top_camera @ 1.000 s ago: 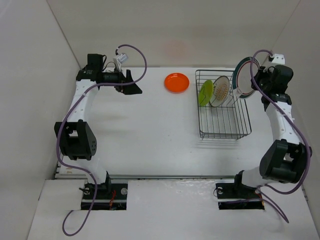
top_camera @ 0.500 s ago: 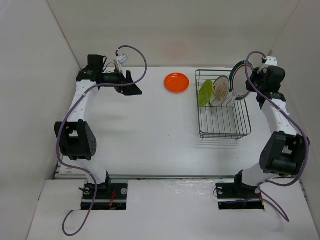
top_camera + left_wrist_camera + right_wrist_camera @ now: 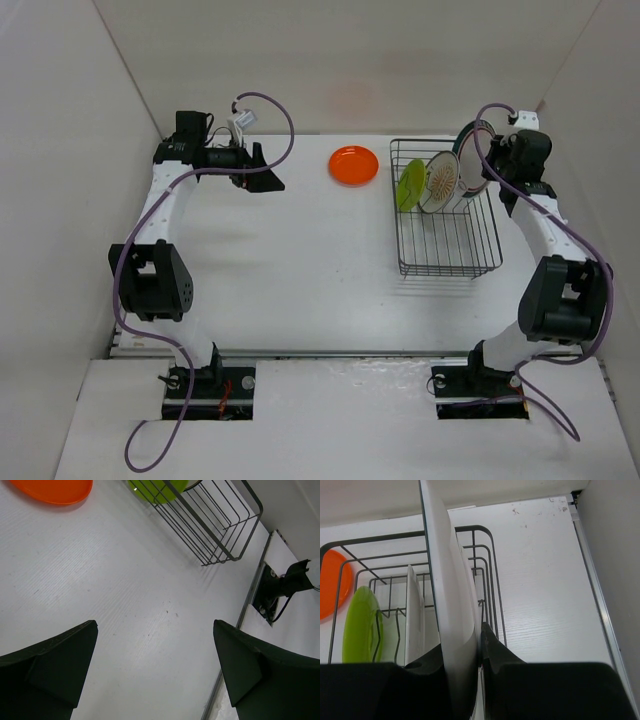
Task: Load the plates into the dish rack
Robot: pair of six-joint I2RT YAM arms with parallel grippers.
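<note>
My right gripper [image 3: 497, 163] is shut on the rim-banded white plate [image 3: 468, 160], held upright on edge over the far right end of the black dish rack [image 3: 450, 266]; it fills the right wrist view [image 3: 447, 595]. The lime-green plate [image 3: 409, 186] and the sunburst plate [image 3: 439, 181] stand in the rack, also seen in the right wrist view [image 3: 360, 625] [image 3: 414, 615]. The orange plate [image 3: 354, 164] lies flat on the table left of the rack. My left gripper [image 3: 268, 166] is open and empty at the far left, well away from the orange plate [image 3: 52, 490].
White walls close in the table at the back and both sides. The rack's near half has bare wire slots. The right arm's base [image 3: 280, 587] shows in the left wrist view beyond the table's edge rail.
My right gripper has carried the rim-banded plate leftward, from beside the rack's right wall to over its far right end. The left arm has not moved.
</note>
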